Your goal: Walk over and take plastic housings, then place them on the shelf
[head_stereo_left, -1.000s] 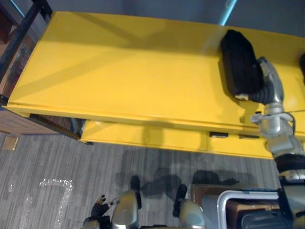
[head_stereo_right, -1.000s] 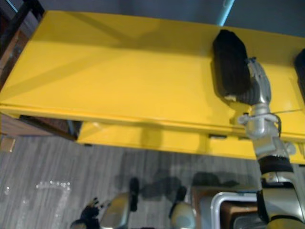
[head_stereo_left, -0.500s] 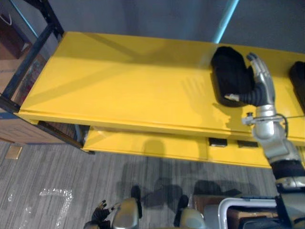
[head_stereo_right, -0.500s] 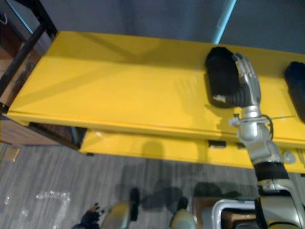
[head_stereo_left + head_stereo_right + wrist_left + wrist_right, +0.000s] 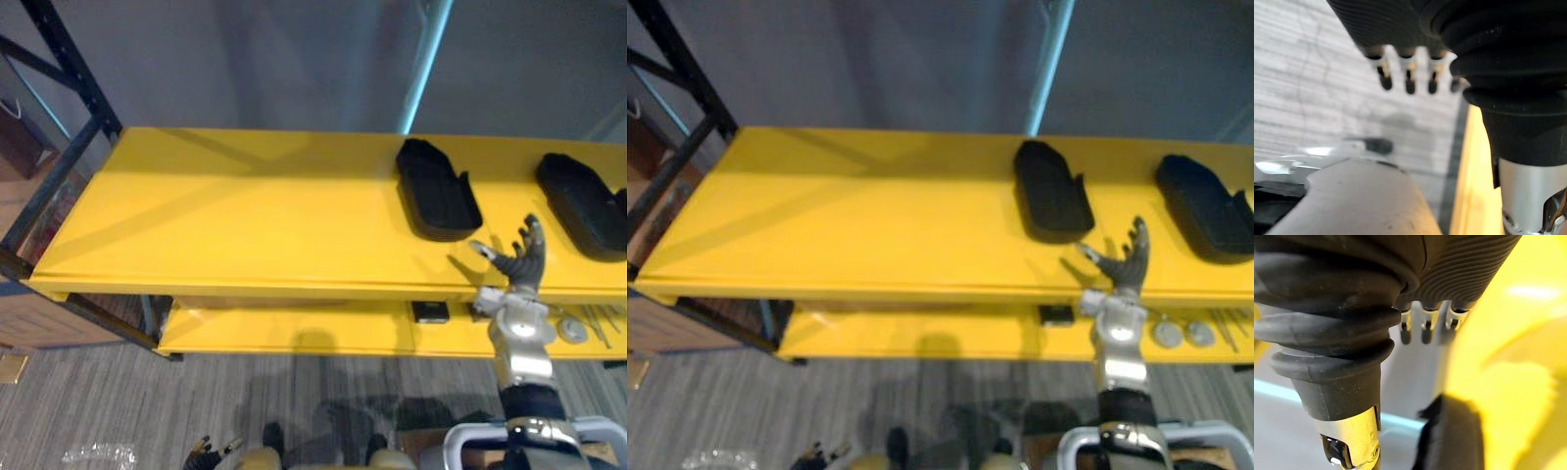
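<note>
Two black plastic housings lie flat on the top level of the yellow shelf (image 5: pixel 245 211), well apart from each other: the left housing (image 5: pixel 436 191) near the middle of the board and the right housing (image 5: pixel 581 204) toward its right end. Neither is touched by anything.

The right hand (image 5: pixel 519 262) is raised over the shelf's front edge, between the two housings and nearer the left one. Its fingers are spread wide and straight with the thumb out to the side, and it holds nothing. The right wrist view shows its fingers (image 5: pixel 1425 328) straight, with a dark housing edge (image 5: pixel 1449 440) below them.

The left hand (image 5: pixel 206 453) hangs low over the grey floor (image 5: pixel 98 411), its fingers (image 5: pixel 1386 81) loose and empty.

On the lower level (image 5: pixel 294 333) sit one small dark box (image 5: pixel 429 312) and two round silver discs (image 5: pixel 1167 333).
</note>
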{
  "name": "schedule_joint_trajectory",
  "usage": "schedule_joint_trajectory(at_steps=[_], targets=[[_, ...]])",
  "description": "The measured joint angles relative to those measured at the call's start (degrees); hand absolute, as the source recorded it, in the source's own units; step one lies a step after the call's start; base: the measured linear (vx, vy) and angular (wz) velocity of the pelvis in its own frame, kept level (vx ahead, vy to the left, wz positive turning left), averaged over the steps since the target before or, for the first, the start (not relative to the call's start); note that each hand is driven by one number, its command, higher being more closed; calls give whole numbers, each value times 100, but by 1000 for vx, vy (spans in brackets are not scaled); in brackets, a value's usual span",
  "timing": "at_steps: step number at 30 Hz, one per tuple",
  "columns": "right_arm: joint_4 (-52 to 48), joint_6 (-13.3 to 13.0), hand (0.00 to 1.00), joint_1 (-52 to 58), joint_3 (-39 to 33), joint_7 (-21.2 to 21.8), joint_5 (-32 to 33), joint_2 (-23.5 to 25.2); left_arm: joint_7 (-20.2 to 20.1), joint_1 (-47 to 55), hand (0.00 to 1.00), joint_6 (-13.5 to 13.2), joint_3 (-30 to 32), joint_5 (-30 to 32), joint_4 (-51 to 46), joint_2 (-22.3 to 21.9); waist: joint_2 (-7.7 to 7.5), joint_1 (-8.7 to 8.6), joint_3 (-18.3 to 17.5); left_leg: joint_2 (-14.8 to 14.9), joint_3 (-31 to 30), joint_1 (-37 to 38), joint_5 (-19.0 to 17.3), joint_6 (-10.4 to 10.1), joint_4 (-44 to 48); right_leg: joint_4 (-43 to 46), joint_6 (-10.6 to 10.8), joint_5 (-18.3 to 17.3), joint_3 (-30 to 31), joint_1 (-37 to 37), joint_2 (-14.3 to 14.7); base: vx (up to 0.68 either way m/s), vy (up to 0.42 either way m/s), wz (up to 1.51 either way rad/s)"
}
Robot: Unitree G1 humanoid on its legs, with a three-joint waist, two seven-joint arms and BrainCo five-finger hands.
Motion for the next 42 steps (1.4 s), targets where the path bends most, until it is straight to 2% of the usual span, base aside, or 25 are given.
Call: schedule_joint_trajectory(at_steps=[4,7,12,15,18,23,26,32,37,42], targets=[[286,4,0,-36,-14,154,155,19,29,1,0,18,3,0,1,2,-8,-1,-19,-5,-6,135,0,0,-12,-27,1,-1,-13,140,5,-9,4,-1],[672,16,0,-165,-14,299,288,29,27,9,0,129,32,1,11,9,13,11,-56,-20,-24,184,19,3,-17,-34,7,-6,-29,203,-2,-51,18,1],[1135,62,0,-429,-119,360,506,25,9,3,0,183,64,1,101,6,67,-10,-45,-80,-205,16,66,-19,-18,-109,42,-36,-241,216,-56,-76,26,21],[1192,38,0,-775,-204,415,608,-81,-29,-40,0,219,60,-4,93,-5,147,-31,103,-126,-225,-211,57,20,-10,-28,53,-44,-301,16,-136,-54,58,21],[1287,-109,0,-1262,-221,571,631,-258,-49,-66,0,210,47,-18,93,-32,227,-37,476,-137,-153,-248,174,60,21,171,25,-20,-290,-90,-204,9,33,10],[1077,-239,0,-1453,-221,633,603,-319,-77,-89,0,72,42,-58,85,-53,267,12,622,-139,-151,-227,181,98,25,230,20,-18,-281,-99,-209,58,5,0],[914,-272,0,-1493,-217,630,589,-517,-79,-131,0,-117,-7,-60,77,-91,362,0,743,-129,-154,-221,170,103,25,341,-19,-48,-247,-153,-212,33,2,-2],[910,-272,0,-1622,-195,632,589,-722,-77,-141,0,-337,-66,-127,82,-170,502,-76,900,-132,-158,-114,144,81,25,690,28,-335,-168,-224,-275,1,0,-1],[909,-271,0,-1622,-193,712,589,-834,-78,-133,0,-327,-75,-288,83,-216,591,-115,944,-124,-154,-120,144,81,25,788,35,-386,-145,-289,-284,0,0,0],[909,-270,0,-1622,-143,923,589,-834,-144,-134,0,-288,-71,-284,81,-212,591,-108,944,-123,-155,-119,144,81,25,790,35,-386,-144,-290,-285,0,0,0]])
